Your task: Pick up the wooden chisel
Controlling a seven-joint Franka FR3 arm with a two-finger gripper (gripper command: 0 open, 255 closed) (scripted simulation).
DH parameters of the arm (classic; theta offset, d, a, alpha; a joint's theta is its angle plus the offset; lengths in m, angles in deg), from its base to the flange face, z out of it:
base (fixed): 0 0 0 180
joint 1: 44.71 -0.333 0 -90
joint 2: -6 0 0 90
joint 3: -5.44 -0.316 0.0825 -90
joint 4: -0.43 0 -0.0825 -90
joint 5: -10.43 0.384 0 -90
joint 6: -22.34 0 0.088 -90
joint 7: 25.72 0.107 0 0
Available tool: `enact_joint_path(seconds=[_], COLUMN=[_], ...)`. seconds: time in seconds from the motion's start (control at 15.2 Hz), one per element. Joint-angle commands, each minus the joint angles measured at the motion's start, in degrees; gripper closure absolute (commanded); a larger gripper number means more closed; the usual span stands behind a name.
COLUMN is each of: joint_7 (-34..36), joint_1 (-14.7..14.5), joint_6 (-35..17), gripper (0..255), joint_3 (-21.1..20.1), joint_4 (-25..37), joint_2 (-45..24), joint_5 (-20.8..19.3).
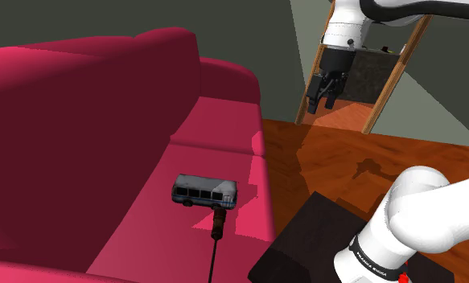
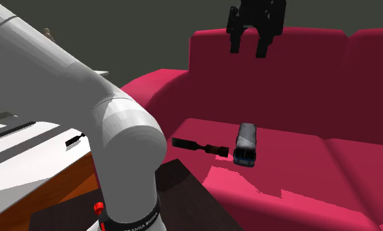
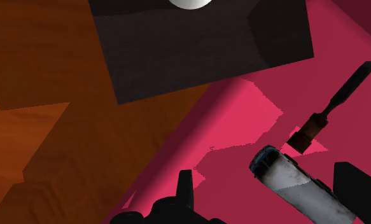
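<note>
The chisel lies flat on the red sofa seat, near its front edge. It has a short brown handle and a long dark blade. The handle end almost touches a grey toy bus. My gripper hangs open high in the air, well above and away from the sofa, over the wooden floor. In the second exterior view the gripper is far above the chisel and the bus. In the wrist view the chisel lies beyond the bus, with my gripper open and empty.
The sofa's tall backrest rises behind the seat. My dark stand sits close against the sofa front. Brown wooden floor runs toward a wood-framed doorway.
</note>
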Motion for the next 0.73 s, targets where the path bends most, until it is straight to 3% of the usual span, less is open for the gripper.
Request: enact_joint_path(seconds=[0.0, 0.66], joint_7=[0.0, 13.6], joint_1=[0.0, -1.6], joint_6=[0.0, -17.9], gripper=[0, 0], joint_3=[0.0, -10.1], joint_4=[0.0, -17.3], joint_2=[0.0, 2.2], joint_5=[0.0, 5.8])
